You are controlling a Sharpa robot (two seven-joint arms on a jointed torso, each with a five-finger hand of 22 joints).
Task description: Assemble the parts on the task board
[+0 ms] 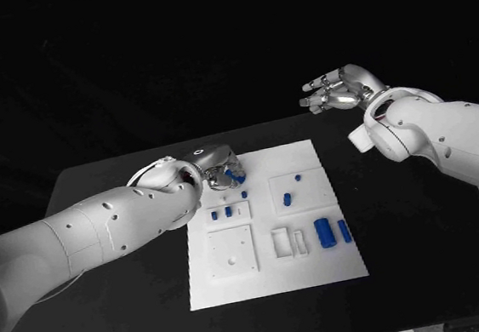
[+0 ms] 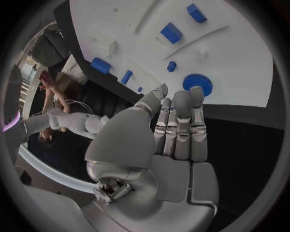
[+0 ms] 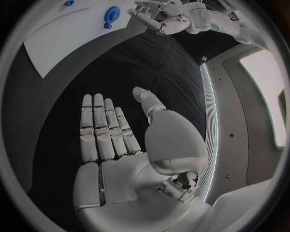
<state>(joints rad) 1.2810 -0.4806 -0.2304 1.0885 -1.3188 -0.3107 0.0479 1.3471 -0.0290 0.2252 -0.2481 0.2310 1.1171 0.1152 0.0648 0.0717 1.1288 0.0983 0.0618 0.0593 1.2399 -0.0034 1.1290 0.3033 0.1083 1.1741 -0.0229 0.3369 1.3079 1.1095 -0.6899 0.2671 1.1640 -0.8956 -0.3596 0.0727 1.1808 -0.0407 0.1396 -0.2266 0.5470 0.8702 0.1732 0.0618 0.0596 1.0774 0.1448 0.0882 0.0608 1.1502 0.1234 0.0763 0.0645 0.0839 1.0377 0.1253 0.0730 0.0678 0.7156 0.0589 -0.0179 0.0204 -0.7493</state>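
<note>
The white task board (image 1: 319, 269) lies in the middle of the black table. Several small blue parts lie on it, among them a thick cylinder (image 1: 324, 234) and a short peg (image 1: 287, 199). My left hand (image 1: 216, 161) hovers over the board's far left corner. Its fingers (image 2: 181, 121) are stretched out side by side, with their tips right at a blue gear (image 2: 197, 84); whether they touch it I cannot tell. My right hand (image 1: 336, 89) is raised beyond the table's far right corner. There its palm (image 3: 115, 145) is flat, with the fingers straight and nothing in it.
A raised white square plate (image 1: 231, 252) and a slotted bracket (image 1: 288, 242) sit on the board's near half. Bare black table (image 1: 129, 322) surrounds the board on all sides. The left forearm (image 1: 90, 234) crosses the table's left part.
</note>
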